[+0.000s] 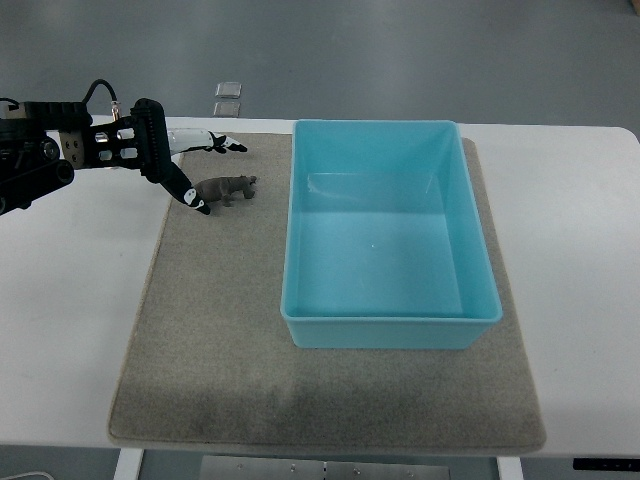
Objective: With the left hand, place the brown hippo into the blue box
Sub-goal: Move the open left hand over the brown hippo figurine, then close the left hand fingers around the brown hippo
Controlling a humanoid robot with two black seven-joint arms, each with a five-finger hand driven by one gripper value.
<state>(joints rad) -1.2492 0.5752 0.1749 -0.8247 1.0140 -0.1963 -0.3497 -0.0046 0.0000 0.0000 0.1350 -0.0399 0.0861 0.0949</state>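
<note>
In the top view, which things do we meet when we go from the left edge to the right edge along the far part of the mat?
left robot hand → brown hippo → blue box.

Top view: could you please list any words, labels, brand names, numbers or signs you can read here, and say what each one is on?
No readable text shows anywhere in this view.
Blue box: plain, no label or mark.
Brown hippo: no print visible.
Left hand: no legible marking.
Two small square plates on the floor: too small to tell whether they carry any print.
</note>
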